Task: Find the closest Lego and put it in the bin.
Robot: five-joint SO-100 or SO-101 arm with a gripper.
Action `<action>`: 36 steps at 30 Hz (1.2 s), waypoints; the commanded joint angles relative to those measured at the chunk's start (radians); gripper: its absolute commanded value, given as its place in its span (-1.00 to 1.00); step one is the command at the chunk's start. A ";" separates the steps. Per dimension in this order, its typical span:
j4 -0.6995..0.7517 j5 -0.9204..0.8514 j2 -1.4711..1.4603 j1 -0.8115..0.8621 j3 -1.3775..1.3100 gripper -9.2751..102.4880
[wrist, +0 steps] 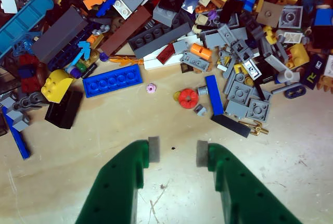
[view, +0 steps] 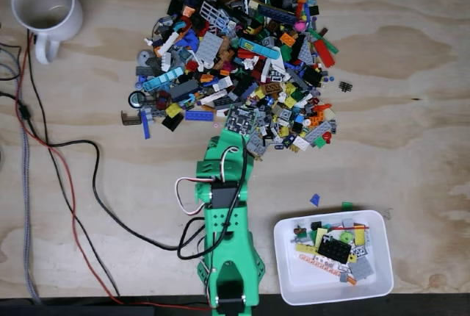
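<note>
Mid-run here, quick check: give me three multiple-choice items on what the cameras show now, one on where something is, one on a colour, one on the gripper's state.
1. In the fixed view, where is the white bin relative to the green arm?
A. Right of it, near the bottom edge
B. Left of it, beside the mug
C. Above the Lego pile

2. In the wrist view, what colour is the small round piece just ahead of the gripper?
A. Yellow
B. Red
C. White

3. What is the gripper's state?
A. Shut on a brick
B. Shut and empty
C. Open and empty

Answers: 1 A, the bin sits at lower right of the arm's base. 2 B, the round piece is red on bare wood. 3 C, the fingers stand apart with bare table between them.
</note>
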 commanded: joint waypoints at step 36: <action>-0.356 0.308 -0.853 -0.535 -0.425 -0.62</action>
